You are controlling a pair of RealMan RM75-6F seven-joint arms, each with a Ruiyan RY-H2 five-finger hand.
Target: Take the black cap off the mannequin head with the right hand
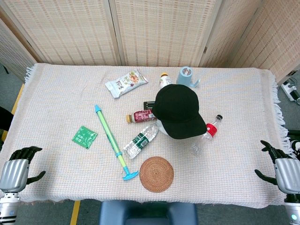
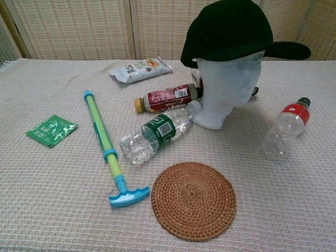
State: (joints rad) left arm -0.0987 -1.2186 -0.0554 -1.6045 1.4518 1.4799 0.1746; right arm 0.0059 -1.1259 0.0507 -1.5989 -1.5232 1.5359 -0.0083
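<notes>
My staged test room, woven folding screens (image 1: pixel 159 28) behind my table (image 1: pixel 56 93), cloth-covered, power strip (image 1: pixel 291 90) on grey floor

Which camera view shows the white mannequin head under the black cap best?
The chest view shows it best: the mannequin head is seen from the side, its white face and neck plainly visible below the black cap. In the head view the cap hides almost all of it; only a small white edge shows.
</notes>
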